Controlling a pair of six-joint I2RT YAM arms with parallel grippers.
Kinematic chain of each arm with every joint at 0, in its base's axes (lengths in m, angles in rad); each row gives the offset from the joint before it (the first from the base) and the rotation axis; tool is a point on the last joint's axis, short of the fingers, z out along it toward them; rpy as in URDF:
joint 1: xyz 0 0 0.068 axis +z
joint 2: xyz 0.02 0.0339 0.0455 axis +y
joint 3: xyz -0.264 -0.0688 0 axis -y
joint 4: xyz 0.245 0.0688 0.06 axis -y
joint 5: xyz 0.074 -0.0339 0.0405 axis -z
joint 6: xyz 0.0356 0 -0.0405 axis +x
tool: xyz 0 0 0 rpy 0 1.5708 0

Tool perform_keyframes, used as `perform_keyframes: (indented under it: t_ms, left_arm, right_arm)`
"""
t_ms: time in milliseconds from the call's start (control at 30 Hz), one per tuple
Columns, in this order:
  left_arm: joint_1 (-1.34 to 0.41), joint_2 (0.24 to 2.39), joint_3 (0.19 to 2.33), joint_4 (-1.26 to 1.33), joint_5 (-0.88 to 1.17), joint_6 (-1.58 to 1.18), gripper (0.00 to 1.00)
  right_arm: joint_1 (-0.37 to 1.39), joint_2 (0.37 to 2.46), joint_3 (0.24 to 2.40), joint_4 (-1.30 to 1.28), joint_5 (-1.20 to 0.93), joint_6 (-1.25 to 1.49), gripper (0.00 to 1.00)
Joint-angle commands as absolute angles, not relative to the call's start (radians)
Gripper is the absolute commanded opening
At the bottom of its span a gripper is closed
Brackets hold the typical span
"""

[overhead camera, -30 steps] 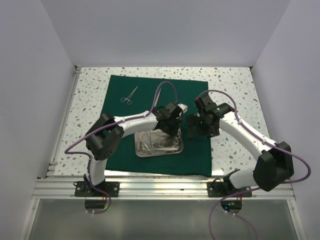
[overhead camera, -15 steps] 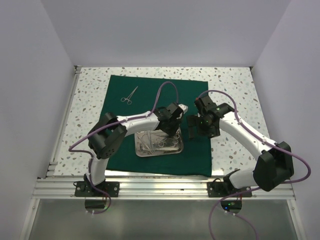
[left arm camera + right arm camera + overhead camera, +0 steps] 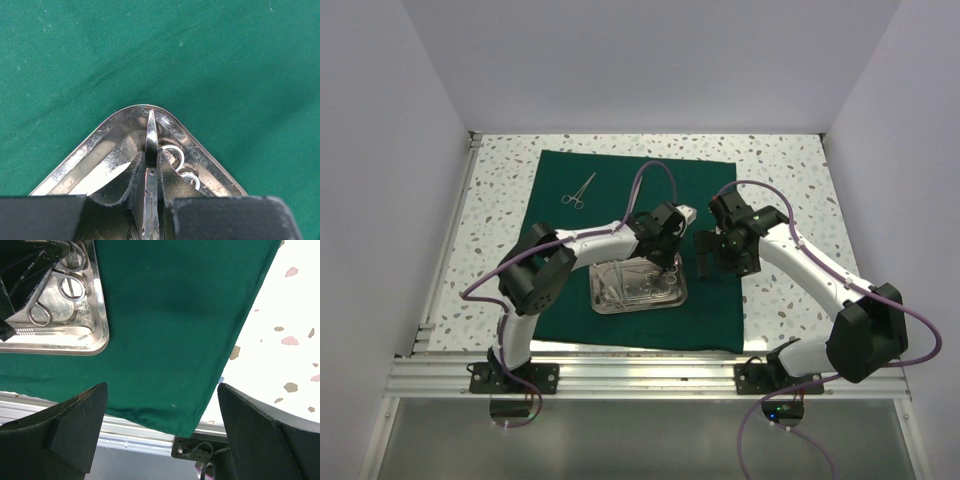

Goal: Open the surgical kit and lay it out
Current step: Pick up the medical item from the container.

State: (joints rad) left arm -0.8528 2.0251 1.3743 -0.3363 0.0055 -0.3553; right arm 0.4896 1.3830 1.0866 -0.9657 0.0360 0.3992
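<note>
nearest the arm bases sat the steel tray (image 3: 638,306), shiny, with rounded corners, lying on the near half of the green cloth (image 3: 620,180). the cloth was spread flat on the speckled bench (image 3: 790,170), its near edge close to the bench's front rail. and there was the left gripper (image 3: 663,262), down over the tray's far right corner. in the wrist view the left gripper (image 3: 150,165) was pinched tight on a pointed silver instrument (image 3: 150,127), its narrow tip reaching toward the curved rim of the tray (image 3: 100,137), green cloth (image 3: 225,60) beyond. ring handles (image 3: 172,152) of other instruments lay in the tray just beside the fingers. over to the right gripper (image 3: 705,255), just right of the tray and above the cloth: its own camera showed the right gripper (image 3: 161,390) spread wide, holding nothing, looking down at cloth (image 3: 175,315), the tray's rim (image 3: 102,315), more ring handles (image 3: 70,287) and bench (image 3: 290,315). farther back, toward the far left of the cloth, a ring-handled instrument (image 3: 578,190) lay alone, well apart from the tray
</note>
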Motion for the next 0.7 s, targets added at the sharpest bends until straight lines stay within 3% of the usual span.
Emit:
perform_keyframes:
  t_ms: [0,433,667]
  left_arm:
    - [-0.839,2.079,1.322,-0.391,0.020,-0.342,0.00]
    - [-0.738,1.775,1.476,-0.615,-0.135,-0.310,0.00]
    - [-0.533,1.822,1.569,-0.610,-0.182,-0.203,0.00]
  right_arm:
    - [0.485,1.364,1.118,-0.974,0.043,0.394,0.95]
    - [0.485,1.377,1.120,-0.950,0.023,0.399,0.95]
    - [0.486,1.384,1.121,-0.950,0.005,0.393,0.95]
